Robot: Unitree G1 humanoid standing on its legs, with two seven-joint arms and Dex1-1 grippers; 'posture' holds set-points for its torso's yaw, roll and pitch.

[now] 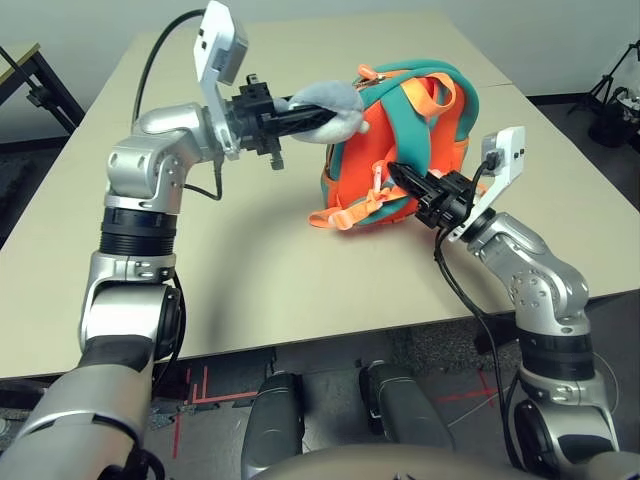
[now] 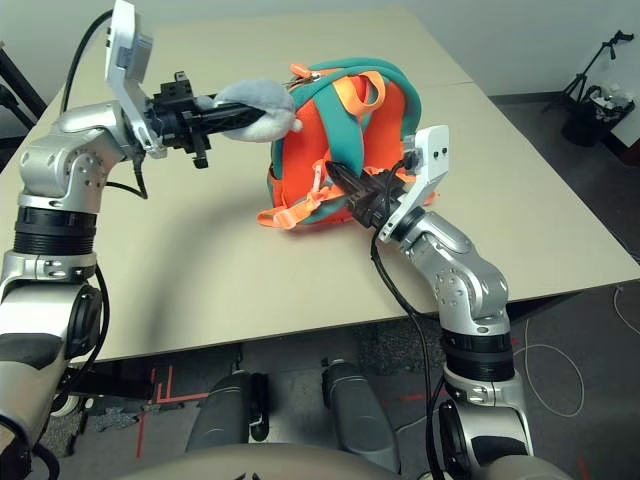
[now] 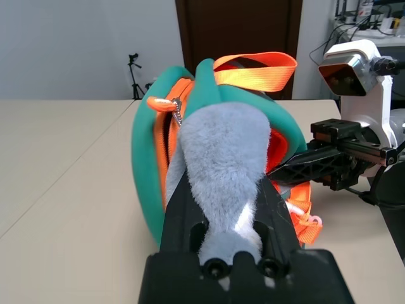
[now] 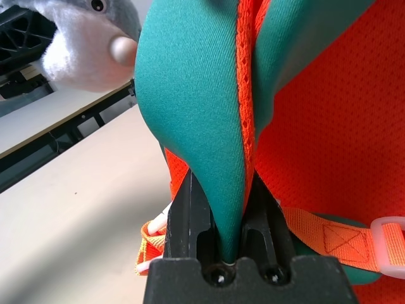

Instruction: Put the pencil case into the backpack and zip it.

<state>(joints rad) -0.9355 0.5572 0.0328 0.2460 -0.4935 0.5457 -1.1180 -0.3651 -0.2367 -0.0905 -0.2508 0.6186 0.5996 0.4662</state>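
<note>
The soft teal-and-orange backpack (image 1: 400, 140) is pinched by the right gripper (image 1: 405, 180), its grey plush shark toy (image 1: 330, 105) clamped in the left gripper (image 1: 315, 118); zipping is judged unfinished.

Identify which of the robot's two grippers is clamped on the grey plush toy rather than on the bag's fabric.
The left gripper: its fingers close on the grey plush toy, while the right gripper pinches a teal strap of the backpack.

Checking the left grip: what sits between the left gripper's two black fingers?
The grey plush shark toy of the teal and orange backpack lies clamped between the left gripper's fingers, seen in the left wrist view.
</note>
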